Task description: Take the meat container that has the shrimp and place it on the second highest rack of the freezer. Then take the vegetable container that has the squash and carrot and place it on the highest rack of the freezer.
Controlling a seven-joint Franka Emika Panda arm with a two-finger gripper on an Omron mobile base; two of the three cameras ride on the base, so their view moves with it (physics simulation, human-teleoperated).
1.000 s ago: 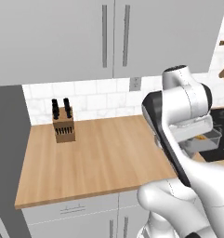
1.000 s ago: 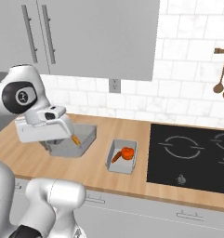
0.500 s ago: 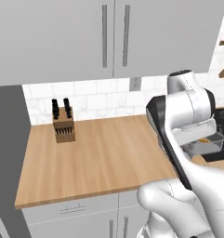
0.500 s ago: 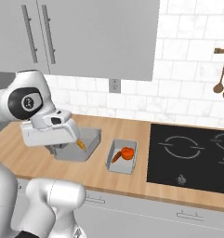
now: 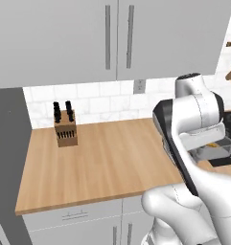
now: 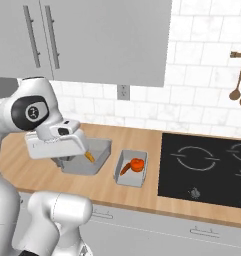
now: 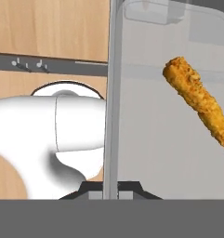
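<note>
Shrimp container wall pinched; lifted

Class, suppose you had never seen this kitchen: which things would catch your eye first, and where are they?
First, the white arm's gripper, shut on the wall of the grey shrimp container and holding it well above the height of the wooden counter. Inside lies the thin orange shrimp. On the counter, a smaller tray holds bright orange-red vegetable pieces, left of the black cooktop.
</note>
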